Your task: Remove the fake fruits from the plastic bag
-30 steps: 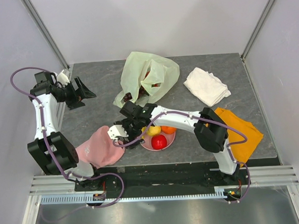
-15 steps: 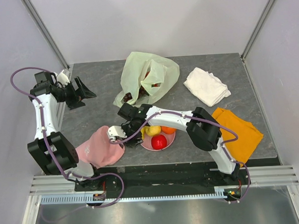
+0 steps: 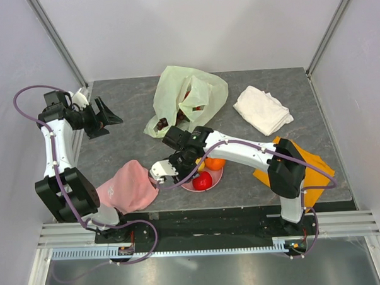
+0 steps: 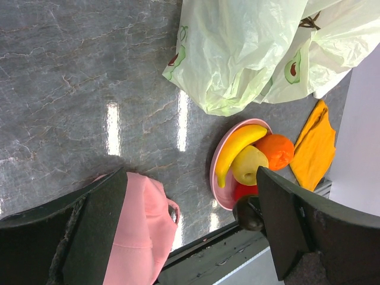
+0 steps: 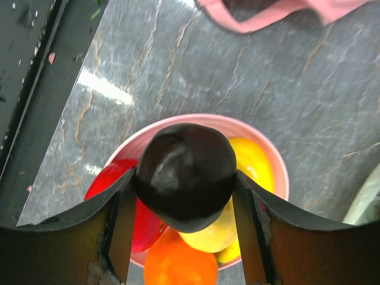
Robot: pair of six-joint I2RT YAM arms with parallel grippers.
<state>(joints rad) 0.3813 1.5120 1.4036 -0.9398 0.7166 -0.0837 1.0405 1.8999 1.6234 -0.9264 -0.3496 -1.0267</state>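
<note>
Dark and glossy, the plum (image 5: 185, 172) is clamped between the two fingers of the right gripper (image 5: 185, 208), which press on its left and right sides at the centre of the right wrist view. Directly under it lies the pink plate (image 5: 148, 133) — it holds a red apple (image 5: 107, 187) at lower left, an orange (image 5: 181, 267) at the bottom edge and a yellow round fruit (image 5: 252, 160) at right. Whether the plum touches the fruits beneath it cannot be told. The left wrist view adds a yellow banana (image 4: 237, 148) lying along the plate's upper-left rim.

Pink fabric (image 3: 129, 186) is bunched just left of the plate, at the lower left of the overhead view. The left gripper (image 4: 193, 196) hangs at the far left over the grey tabletop (image 3: 121, 145), its jaws spread wide and holding nothing.

Farther back, at upper centre, the plastic bag (image 3: 203, 91) lies crumpled — dark reddish shapes show inside, too unclear to name. A white folded cloth (image 3: 262, 109) lies to its right. An orange cloth (image 4: 314, 145) lies near the table's right edge, partly behind the right arm.
</note>
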